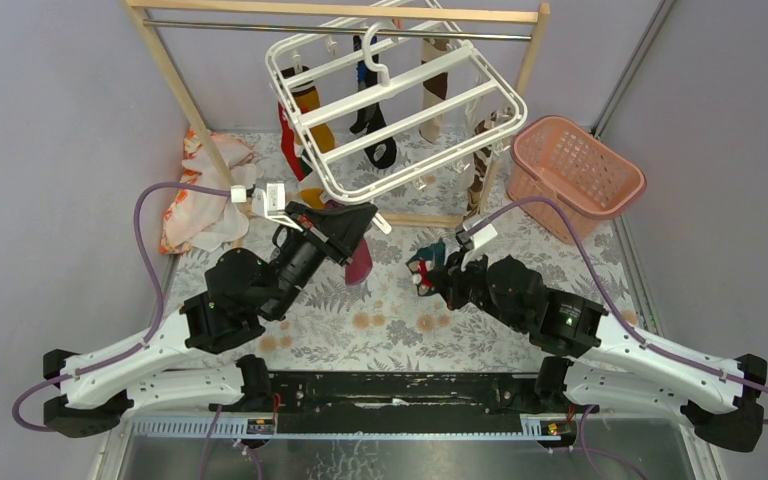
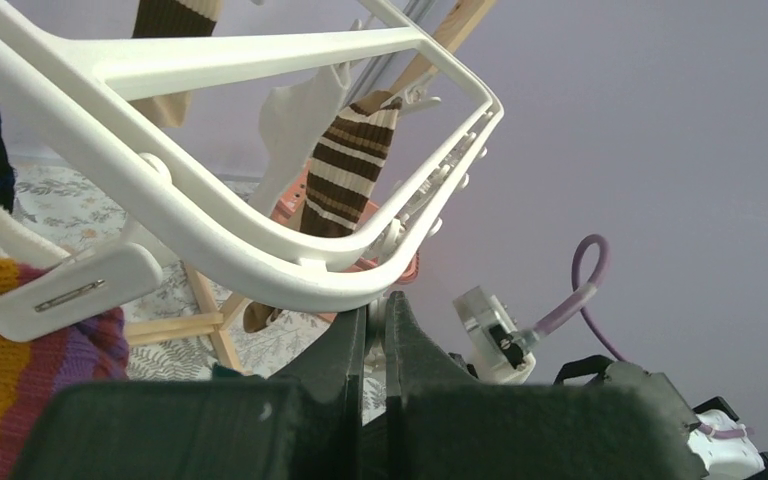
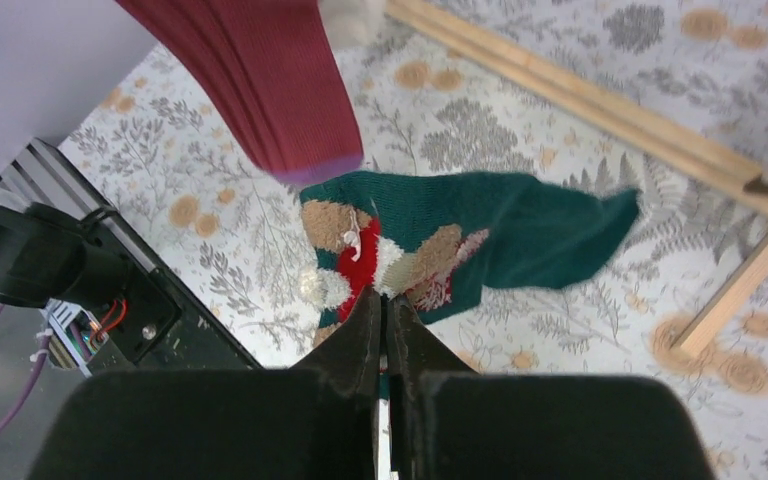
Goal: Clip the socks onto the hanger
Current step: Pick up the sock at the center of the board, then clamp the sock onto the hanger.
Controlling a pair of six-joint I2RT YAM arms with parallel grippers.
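The white hanger (image 1: 430, 156) hangs tilted from the rack rod, with several socks clipped under it, among them a brown-striped sock (image 2: 345, 175). My left gripper (image 1: 365, 215) is raised to the hanger's near corner (image 2: 260, 265), shut on a white clip (image 2: 377, 315) just under the rim. A red sock (image 1: 358, 262) dangles below that corner. A yellow and purple sock (image 2: 10, 370) hangs from another clip (image 2: 70, 290). Down on the table, my right gripper (image 3: 383, 297) is shut on a teal sock (image 3: 520, 225) with a red and white pattern, pinching its patterned end.
A wooden rack (image 1: 175, 85) with a metal rod frames the hanger; its base bar (image 3: 580, 95) lies just beyond the teal sock. A pink lattice basket (image 1: 575, 170) stands at the right. An orange-and-white patterned cloth (image 1: 195, 195) lies at the left.
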